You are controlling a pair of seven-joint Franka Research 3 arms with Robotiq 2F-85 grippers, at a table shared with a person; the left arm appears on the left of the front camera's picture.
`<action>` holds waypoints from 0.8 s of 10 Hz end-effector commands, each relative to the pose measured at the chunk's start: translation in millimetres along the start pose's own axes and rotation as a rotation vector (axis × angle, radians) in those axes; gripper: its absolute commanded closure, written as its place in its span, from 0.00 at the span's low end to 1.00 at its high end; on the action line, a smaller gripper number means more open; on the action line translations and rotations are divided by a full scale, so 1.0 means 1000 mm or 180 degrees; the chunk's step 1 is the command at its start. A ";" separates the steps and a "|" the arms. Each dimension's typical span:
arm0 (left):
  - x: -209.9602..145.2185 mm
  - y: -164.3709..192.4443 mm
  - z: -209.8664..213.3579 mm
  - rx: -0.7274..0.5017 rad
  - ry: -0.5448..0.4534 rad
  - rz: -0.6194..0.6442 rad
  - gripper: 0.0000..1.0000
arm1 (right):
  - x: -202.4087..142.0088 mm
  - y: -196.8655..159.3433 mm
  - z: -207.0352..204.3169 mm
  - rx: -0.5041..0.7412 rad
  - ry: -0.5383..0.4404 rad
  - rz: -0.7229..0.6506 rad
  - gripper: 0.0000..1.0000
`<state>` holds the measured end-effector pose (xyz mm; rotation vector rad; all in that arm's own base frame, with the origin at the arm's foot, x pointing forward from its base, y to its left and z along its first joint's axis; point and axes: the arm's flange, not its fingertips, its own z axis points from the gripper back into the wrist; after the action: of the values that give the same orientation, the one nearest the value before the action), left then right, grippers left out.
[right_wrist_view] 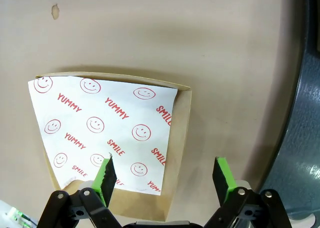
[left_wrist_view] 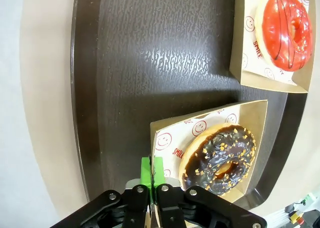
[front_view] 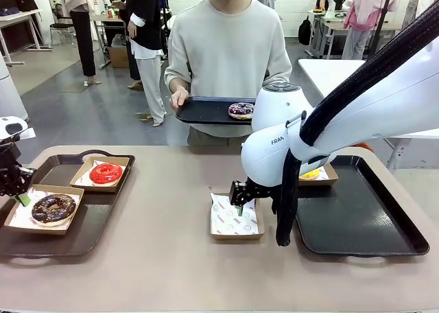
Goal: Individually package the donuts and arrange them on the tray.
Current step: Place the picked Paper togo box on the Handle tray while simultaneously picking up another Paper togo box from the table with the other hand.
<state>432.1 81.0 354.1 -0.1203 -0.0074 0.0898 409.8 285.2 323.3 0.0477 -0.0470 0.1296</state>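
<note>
On the left tray [front_view: 96, 220] a chocolate donut [front_view: 53, 208] with nut crumbs lies in a paper-lined box, and a red donut [front_view: 105, 173] in a second box sits behind it. My left gripper [front_view: 22, 198] is shut on the left edge of the chocolate donut's box [left_wrist_view: 160, 138], its green pads [left_wrist_view: 146, 169] pressed together there. An empty lined box [front_view: 236, 220] rests mid-table. Just over it my right gripper [front_view: 239, 206] hangs open, the box's right wall [right_wrist_view: 181, 133] between its pads. The person holds a black tray [front_view: 202, 112] carrying a purple sprinkled donut [front_view: 241, 110]. A yellow donut [front_view: 310, 174] peeks out behind my right arm.
A large black tray [front_view: 357, 217] lies at the right, with the yellow donut's box at its far left corner. Bare table [front_view: 158, 258] spreads between the two trays. In the right wrist view that tray's rim [right_wrist_view: 305, 138] curves along the right.
</note>
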 end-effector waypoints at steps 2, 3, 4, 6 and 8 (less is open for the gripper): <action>0.000 -0.002 -0.008 0.0123 -0.0070 0.0016 0.99 | -0.004 -0.002 -0.007 0.0073 -0.0035 -0.0166 0.00; 0.000 -0.003 -0.008 0.0134 -0.0074 0.0012 0.99 | -0.004 -0.002 -0.007 0.0095 -0.0027 -0.0169 0.00; 0.000 -0.003 -0.008 0.0130 -0.0077 0.0009 0.68 | -0.004 -0.002 -0.008 0.0103 -0.0019 -0.0166 0.48; -0.001 -0.003 -0.008 0.0131 -0.0070 -0.0007 0.42 | -0.004 -0.002 -0.007 0.0120 0.0002 -0.0186 1.00; -0.001 -0.002 -0.007 0.0135 -0.0060 -0.0010 0.30 | -0.004 -0.002 -0.007 0.0132 0.0003 -0.0206 1.00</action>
<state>433.0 80.0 349.8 -0.1035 -0.0156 0.0803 409.0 283.3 320.3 0.0683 -0.0302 0.0881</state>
